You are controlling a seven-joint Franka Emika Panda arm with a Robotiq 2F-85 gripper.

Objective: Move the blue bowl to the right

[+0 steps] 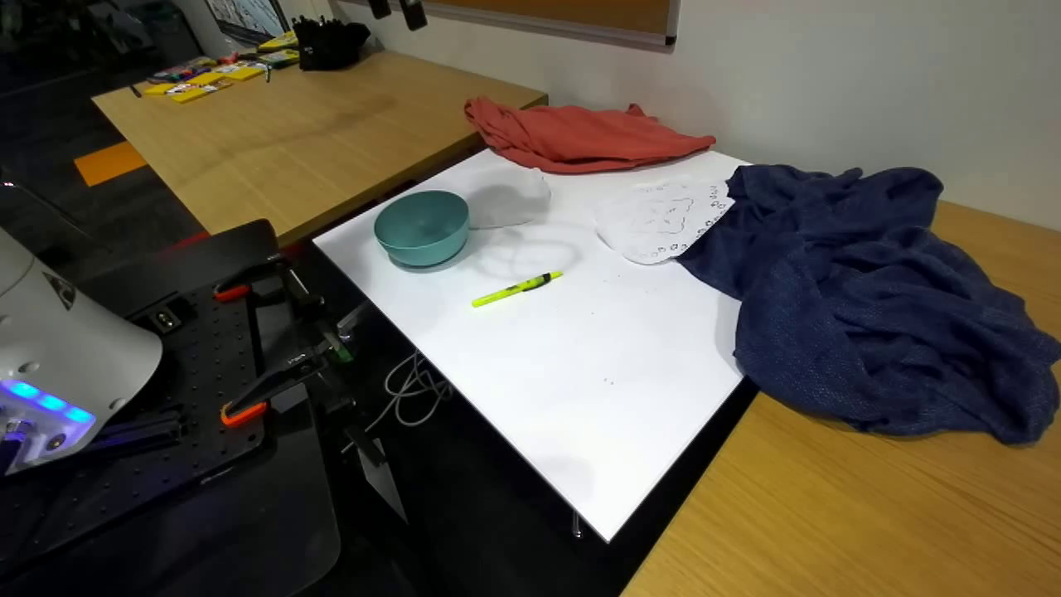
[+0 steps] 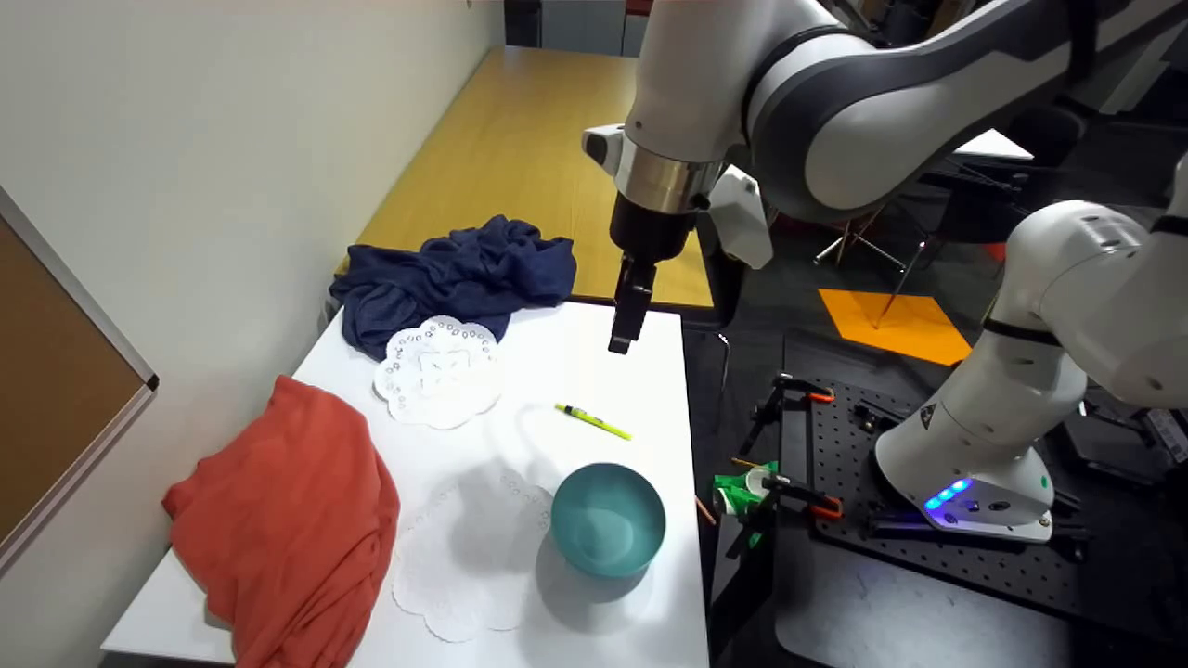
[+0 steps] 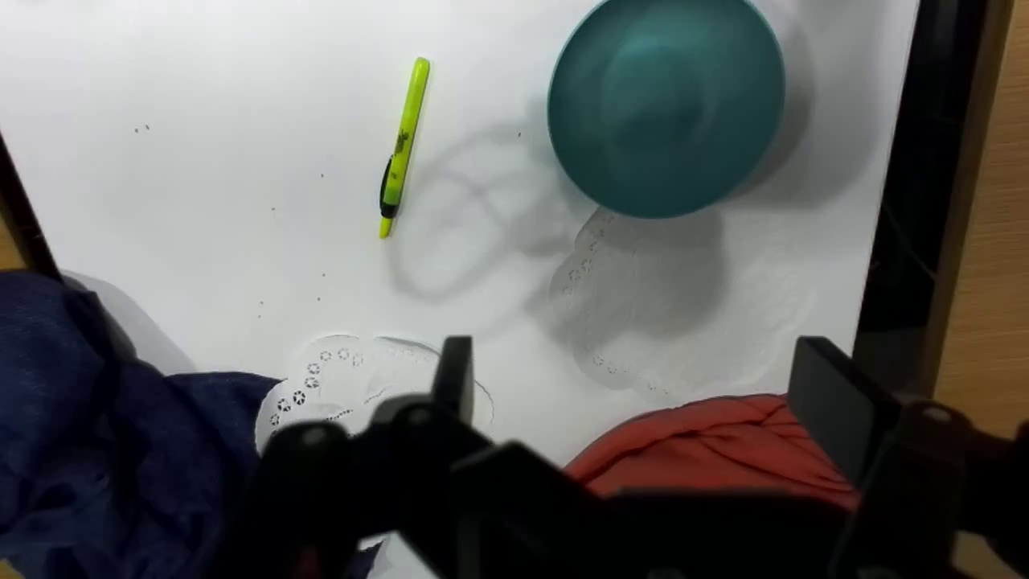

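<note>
The blue bowl is a teal-blue round bowl standing upright on the white table. It shows in both exterior views (image 1: pixel 423 230) (image 2: pixel 608 521) and at the upper right of the wrist view (image 3: pixel 667 112), where its top rim is cut off. Its inside looks empty. My gripper (image 3: pixel 633 354) is open in the wrist view, fingers wide apart with nothing between them. In an exterior view the gripper (image 2: pixel 627 343) hangs above the table, apart from the bowl. Only its fingertips (image 1: pixel 398 12) show at the top edge of an exterior view.
A yellow-green highlighter (image 1: pixel 517 288) lies beside the bowl. White paper doilies (image 2: pixel 436 371) lie on the white table (image 1: pixel 547 398). A red cloth (image 1: pixel 588 141) and a dark blue cloth (image 1: pixel 879 307) lie along the wall side. Wooden tables (image 1: pixel 282 124) adjoin both ends.
</note>
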